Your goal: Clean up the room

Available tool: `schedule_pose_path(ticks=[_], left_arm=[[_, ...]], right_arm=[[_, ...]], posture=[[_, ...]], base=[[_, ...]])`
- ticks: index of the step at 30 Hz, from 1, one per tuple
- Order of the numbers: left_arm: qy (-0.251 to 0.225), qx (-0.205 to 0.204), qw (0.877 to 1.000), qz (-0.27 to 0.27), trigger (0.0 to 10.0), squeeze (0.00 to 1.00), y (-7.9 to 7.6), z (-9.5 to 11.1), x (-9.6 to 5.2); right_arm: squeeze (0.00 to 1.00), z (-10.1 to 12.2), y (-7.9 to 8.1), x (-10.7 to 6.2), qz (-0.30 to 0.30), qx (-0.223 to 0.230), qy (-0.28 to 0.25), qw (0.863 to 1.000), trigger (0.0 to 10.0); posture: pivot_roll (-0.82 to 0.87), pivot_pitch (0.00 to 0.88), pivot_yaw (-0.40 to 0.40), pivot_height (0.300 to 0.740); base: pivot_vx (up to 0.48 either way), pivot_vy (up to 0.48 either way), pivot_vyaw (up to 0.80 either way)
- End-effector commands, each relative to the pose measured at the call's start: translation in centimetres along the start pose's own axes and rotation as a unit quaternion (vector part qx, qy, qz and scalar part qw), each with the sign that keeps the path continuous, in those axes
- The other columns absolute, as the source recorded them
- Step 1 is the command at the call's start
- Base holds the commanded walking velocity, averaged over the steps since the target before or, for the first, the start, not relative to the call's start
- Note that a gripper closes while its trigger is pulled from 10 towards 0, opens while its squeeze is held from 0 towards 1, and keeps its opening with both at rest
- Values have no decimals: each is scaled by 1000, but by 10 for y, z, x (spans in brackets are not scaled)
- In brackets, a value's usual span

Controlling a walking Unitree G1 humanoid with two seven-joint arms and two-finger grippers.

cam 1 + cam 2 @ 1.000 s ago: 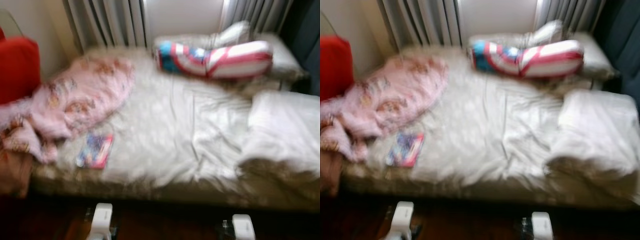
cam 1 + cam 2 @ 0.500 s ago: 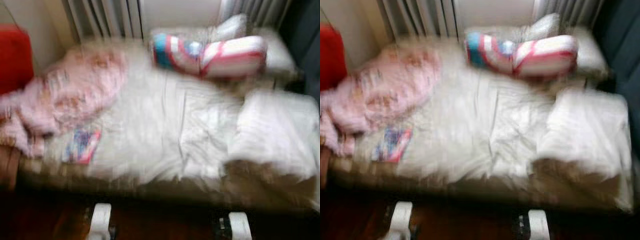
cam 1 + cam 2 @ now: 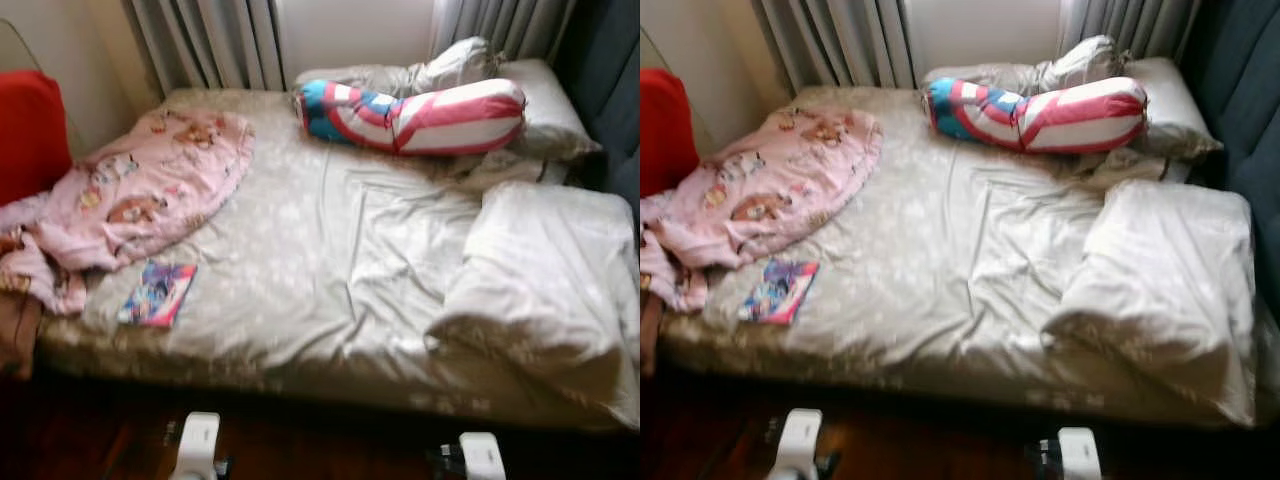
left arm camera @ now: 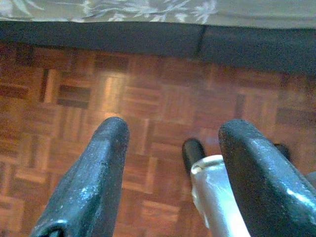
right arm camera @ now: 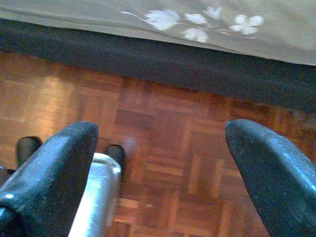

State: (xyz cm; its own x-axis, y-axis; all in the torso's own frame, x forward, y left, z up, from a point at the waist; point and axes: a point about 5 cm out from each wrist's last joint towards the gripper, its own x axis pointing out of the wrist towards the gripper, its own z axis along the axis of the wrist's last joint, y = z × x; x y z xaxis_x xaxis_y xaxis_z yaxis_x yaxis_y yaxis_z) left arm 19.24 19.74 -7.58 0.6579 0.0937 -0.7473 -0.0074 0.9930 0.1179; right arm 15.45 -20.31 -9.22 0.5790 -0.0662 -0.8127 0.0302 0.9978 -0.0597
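A wide bed with a pale floral sheet [image 3: 300,260] stands before the robot. A crumpled pink cartoon-print blanket [image 3: 140,200] spills over its left side, and just beside it lies what looks like a small colourful book [image 3: 157,293]. Both arms hang low over the wooden parquet floor [image 4: 148,123], the left gripper [image 4: 170,148] and right gripper [image 5: 160,153] spread apart, holding nothing.
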Motion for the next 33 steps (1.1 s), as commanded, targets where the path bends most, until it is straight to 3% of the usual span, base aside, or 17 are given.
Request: schedule_pose_path(ticks=[1, 19, 33], left_arm=[[14, -1, 1000, 2, 10000, 0, 3, -5, -1], [22, 0, 1000, 1, 10000, 0, 2, -9, -2], [25, -3, 1000, 3, 10000, 0, 4, -9, -2]], right_arm=[[0, 2, 3, 1, 2, 1, -2, 1000, 10000], [0, 1, 2, 1, 1, 4, 2, 1000, 10000], [0, 0, 3, 1, 3, 1, 7, 1000, 10000]], posture=[[-25, 37, 2, 740], [-26, 44, 2, 740], [-28, 46, 3, 740]], base=[[0, -300, 0], [0, -299, 0], [0, 0, -719]])
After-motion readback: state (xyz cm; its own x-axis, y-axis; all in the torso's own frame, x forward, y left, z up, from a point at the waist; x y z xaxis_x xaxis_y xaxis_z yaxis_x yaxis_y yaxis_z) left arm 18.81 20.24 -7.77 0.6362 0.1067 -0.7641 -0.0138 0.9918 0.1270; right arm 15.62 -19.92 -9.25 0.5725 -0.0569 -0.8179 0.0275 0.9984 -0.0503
